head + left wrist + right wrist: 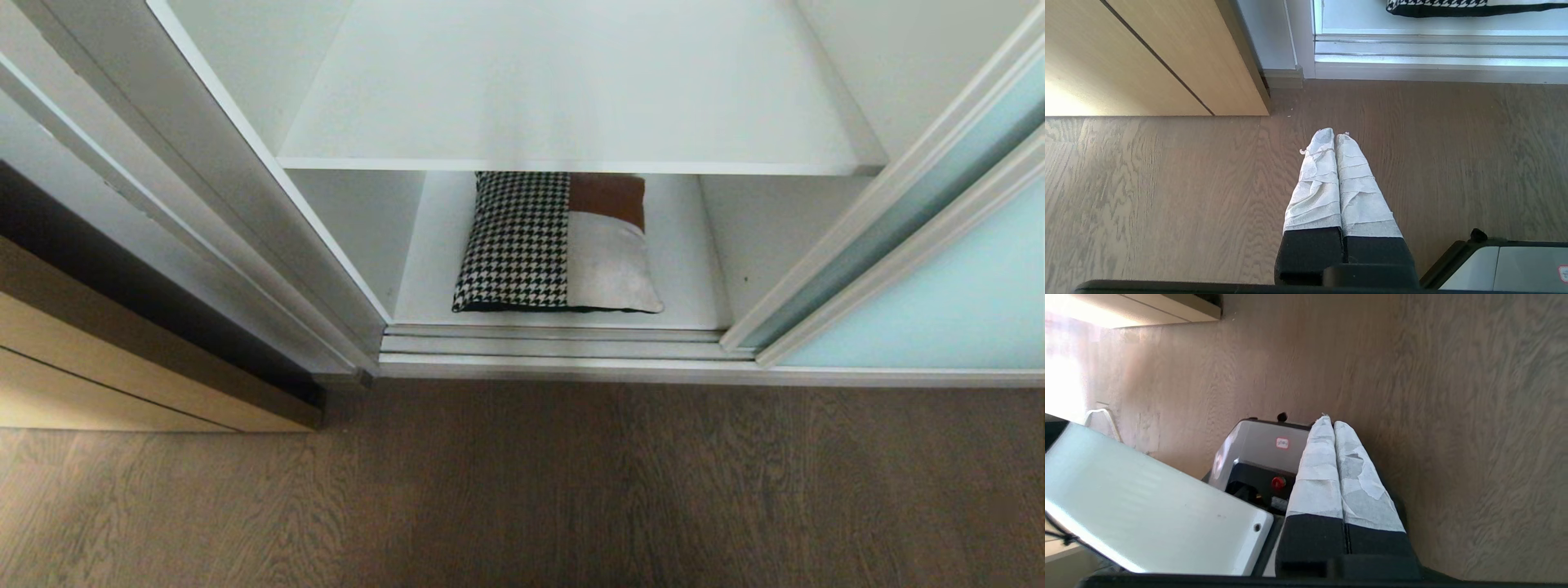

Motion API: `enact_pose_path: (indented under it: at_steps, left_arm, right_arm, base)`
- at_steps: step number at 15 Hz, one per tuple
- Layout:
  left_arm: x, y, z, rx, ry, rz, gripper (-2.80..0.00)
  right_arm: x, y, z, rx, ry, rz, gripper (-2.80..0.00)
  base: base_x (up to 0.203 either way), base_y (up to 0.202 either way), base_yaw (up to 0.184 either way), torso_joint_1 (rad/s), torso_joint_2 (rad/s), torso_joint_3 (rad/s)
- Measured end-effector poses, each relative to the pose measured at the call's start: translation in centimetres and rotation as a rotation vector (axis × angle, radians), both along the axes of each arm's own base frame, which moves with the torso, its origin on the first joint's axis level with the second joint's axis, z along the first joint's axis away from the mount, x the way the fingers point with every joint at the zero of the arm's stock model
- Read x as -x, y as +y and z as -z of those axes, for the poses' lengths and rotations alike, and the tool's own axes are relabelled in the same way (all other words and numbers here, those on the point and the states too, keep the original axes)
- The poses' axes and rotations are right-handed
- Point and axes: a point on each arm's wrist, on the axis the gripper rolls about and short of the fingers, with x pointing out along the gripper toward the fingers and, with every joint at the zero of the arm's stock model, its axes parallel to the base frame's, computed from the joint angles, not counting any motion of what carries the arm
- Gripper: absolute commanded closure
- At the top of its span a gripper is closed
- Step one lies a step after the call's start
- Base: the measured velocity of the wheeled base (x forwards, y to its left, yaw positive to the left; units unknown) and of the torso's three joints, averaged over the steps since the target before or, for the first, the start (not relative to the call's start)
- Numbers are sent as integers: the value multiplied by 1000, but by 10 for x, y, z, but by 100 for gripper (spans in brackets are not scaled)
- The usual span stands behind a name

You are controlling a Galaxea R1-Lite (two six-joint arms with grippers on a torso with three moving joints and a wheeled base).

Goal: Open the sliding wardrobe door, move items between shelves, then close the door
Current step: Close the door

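Centre frame, lower white shelf (694, 245): houndstooth, beige and brown patchwork cushion (555, 242). Frosted blue-green sliding door (939, 302) right, open. Left hand (1335, 135), right hand (1329, 424) pressed closed, empty, above wood floor (522, 490).

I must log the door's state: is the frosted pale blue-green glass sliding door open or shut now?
Open. The frosted pale blue-green glass sliding door stands aside at right, exposing the white shelf and houndstooth patchwork cushion.

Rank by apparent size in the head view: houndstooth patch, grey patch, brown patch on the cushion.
1. Houndstooth patch, the full left half of the cushion.
2. Grey patch, lower right.
3. Brown patch, upper right; partly tucked under the upper shelf, so its true extent is unsure.
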Motion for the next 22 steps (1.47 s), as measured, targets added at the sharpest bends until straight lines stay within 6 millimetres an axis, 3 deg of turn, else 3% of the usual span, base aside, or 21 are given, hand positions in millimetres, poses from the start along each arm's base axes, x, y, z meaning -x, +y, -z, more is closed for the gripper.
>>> enact_pose_path:
  at_steps: [5, 11, 14, 19, 22]
  left_arm:
    - [0, 0, 0, 0, 1, 0, 0]
    - [0, 0, 0, 0, 2, 0, 0]
    - [0, 0, 0, 0, 2, 0, 0]
    - [0, 0, 0, -1, 2, 0, 0]
    - [0, 0, 0, -1, 2, 0, 0]
  right_arm:
    - [-5, -6, 6, 150, -45, 194, 0]
    - [-27, -8, 43, 247, -201, 424, 0]
    - [-30, -8, 42, 263, -304, 511, 0]
    - [-26, -9, 50, 313, -276, 582, 0]
    - [-15, -6, 58, 281, -327, 507, 0]
  base:
    - [0, 0, 0, 0, 0, 0]
    - [0, 0, 0, 0, 0, 0]
    - [0, 0, 0, 0, 0, 0]
    - [0, 0, 0, 0, 0, 0]
    - [0, 0, 0, 0, 0, 0]
